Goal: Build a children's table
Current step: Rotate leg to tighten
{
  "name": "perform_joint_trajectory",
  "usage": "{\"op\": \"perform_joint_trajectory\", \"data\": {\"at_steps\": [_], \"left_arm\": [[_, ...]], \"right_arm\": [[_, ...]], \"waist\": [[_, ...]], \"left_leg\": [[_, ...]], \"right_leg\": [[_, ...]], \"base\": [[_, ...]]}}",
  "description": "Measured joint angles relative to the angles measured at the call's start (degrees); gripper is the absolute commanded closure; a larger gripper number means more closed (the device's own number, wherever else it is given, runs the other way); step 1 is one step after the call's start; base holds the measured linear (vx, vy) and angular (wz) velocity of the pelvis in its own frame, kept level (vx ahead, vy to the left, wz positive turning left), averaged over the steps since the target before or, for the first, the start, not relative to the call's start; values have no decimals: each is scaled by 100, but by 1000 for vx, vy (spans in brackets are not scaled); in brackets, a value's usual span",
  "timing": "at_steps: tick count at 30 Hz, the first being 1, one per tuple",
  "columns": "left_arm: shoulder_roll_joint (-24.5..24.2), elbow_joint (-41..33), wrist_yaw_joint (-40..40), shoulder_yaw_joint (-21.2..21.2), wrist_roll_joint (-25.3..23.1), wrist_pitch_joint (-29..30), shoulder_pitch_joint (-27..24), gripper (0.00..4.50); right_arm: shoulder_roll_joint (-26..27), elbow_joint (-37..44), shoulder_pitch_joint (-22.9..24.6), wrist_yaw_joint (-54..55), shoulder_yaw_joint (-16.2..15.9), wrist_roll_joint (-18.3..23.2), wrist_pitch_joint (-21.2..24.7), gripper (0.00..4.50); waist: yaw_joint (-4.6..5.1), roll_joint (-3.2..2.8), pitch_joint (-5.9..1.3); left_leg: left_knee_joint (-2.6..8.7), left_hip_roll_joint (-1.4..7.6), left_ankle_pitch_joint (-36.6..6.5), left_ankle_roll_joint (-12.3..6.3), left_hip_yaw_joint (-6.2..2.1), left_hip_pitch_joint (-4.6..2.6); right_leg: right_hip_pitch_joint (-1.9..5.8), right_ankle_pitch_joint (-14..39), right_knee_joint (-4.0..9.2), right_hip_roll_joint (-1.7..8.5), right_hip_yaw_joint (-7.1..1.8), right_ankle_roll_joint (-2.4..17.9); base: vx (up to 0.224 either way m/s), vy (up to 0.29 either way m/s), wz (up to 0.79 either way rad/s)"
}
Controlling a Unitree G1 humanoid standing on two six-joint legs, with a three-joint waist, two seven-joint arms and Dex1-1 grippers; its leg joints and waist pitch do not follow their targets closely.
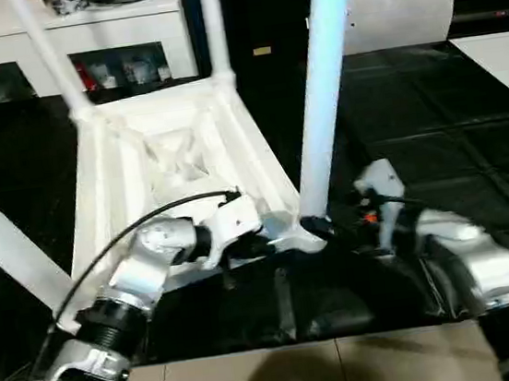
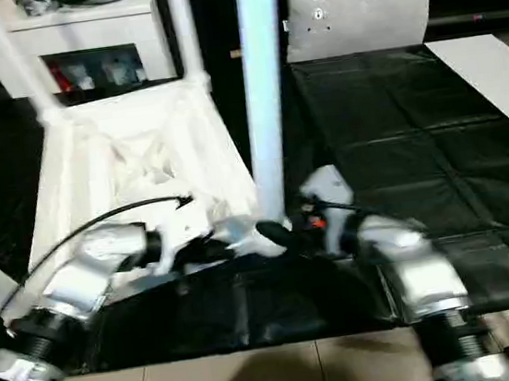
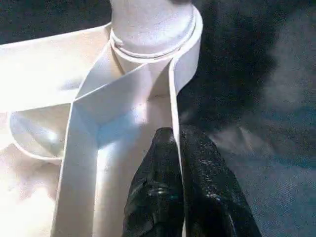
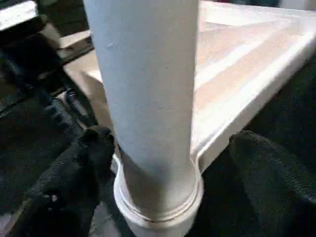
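Children's table (image 1: 176,154) upside down | left hand (image 3: 177,148) pinching rim | right hand (image 4: 168,163) open around leg (image 4: 148,89)

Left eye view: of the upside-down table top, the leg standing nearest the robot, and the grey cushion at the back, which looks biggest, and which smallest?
1. Table top, largest.
2. Nearest leg.
3. Grey cushion, smallest, but it lies farthest from the camera and the leg hides part of it, so its rank against the leg is unsure.

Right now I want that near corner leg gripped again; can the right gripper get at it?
Probably yes: the right gripper stands open with its fingers either side of the leg, nothing between.
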State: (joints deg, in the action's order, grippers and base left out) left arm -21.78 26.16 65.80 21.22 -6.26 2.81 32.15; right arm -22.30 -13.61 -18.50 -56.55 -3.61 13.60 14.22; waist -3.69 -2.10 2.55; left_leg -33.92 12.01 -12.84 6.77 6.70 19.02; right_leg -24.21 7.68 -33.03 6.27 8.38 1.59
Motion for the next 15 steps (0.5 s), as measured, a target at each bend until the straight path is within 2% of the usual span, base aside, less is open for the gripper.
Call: {"op": "perform_joint_trajectory", "data": {"at_steps": [3,9,10,15], "left_arm": [[-181,80,358,125,31,-384,19,450],[-460,197,1076,283,94,-865,141,450],[-462,219,1141,294,98,-915,155,450],[-491,166,1439,375,175,-953,163,450]], "right_arm": [[-294,-2,-4,-510,-163,30,-23,2],[-624,-54,-159,-1402,-473,32,-124,2],[-639,-54,-159,-1503,-509,38,-123,29],[-622,-57,-159,-1886,-596,235,-103,56]], "waist": [[-45,3,-1],[-193,24,-9],[-215,25,-10],[-306,35,-11]], "left_leg": [[-9,1,-7,12,0,-6],[-9,4,0,0,1,-2],[-9,4,2,-4,2,-2],[-9,4,1,-3,4,0]], "right_leg": [[23,2,2,4,-2,-4],[22,5,-2,6,-3,-7],[22,4,-2,6,-4,-6],[21,0,-4,10,-6,1]], "base": [[0,0,0],[0,0,0],[0,0,0],[0,0,0]]}}
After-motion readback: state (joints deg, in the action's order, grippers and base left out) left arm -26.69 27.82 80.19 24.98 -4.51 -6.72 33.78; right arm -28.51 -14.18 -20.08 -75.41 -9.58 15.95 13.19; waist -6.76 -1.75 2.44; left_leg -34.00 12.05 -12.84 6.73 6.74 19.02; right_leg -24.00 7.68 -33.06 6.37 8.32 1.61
